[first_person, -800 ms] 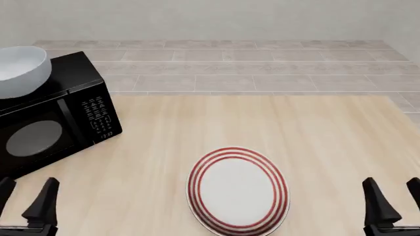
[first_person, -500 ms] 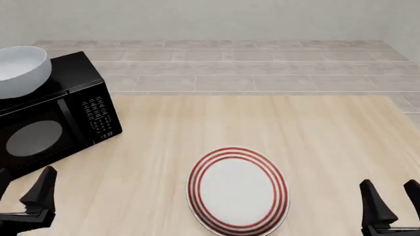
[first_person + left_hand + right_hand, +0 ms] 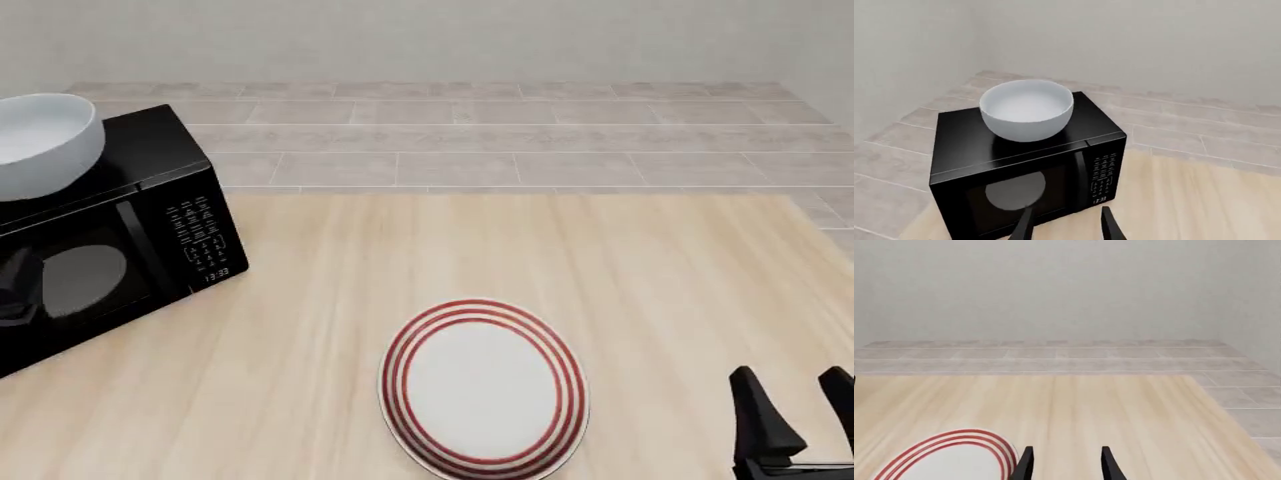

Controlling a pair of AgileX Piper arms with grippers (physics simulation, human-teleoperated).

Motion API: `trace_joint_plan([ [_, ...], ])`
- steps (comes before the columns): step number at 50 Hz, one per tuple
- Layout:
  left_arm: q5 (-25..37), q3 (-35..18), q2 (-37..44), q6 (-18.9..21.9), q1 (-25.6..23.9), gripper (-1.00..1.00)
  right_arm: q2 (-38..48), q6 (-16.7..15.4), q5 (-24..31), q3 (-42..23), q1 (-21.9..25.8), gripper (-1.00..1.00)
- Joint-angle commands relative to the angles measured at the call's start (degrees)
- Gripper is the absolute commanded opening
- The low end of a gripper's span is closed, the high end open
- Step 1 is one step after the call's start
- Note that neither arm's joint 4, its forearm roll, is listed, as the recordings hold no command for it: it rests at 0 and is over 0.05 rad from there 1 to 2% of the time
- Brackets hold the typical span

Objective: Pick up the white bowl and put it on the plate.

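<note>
Since the earlier frames the left gripper (image 3: 1065, 225) has risen from the desk's near left corner to the front of the microwave (image 3: 114, 240), where it shows only as a dark shape at the left edge of the front view. Above and beyond it, the white bowl (image 3: 43, 142) sits upright on the microwave's top, mouth up, round with no long axis. Its fingers are spread apart and hold nothing. On the desk (image 3: 534, 260), the plate (image 3: 483, 386) lies flat, well apart from the bowl. Right gripper (image 3: 798, 425), near the plate's right, is likewise parted and empty.
</note>
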State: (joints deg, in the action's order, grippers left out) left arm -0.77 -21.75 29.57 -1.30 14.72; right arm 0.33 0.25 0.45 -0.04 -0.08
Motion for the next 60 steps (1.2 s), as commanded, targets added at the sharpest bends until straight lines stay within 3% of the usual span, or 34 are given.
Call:
trace_joint_plan([
  [1, 3.5, -9.4, 8.0, 2.5, 7.1, 1.00, -0.2, -0.1, -0.2, 0.0, 0.6, 1.00],
  [11, 6.7, -17.6, 15.5, 1.0, 9.1, 1.00, -0.3, -0.4, 0.0, 0.0, 0.9, 1.00],
  [24, 12.5, -28.0, 18.7, 0.5, 10.1, 1.00, -0.3, -1.0, 0.5, 0.0, 1.5, 1.00],
  [29, 15.4, -33.6, 24.2, -1.2, 10.9, 1.00, -0.3, -1.0, 0.4, 0.0, 1.3, 1.00],
  [45, 18.6, -43.0, 34.8, 0.8, 11.7, 1.00, -0.3, -0.9, 0.5, 0.0, 1.3, 1.00],
  [60, 22.7, -52.7, 43.5, -0.6, 13.7, 1.00, -0.3, -1.0, 1.2, 0.0, 1.2, 1.00],
])
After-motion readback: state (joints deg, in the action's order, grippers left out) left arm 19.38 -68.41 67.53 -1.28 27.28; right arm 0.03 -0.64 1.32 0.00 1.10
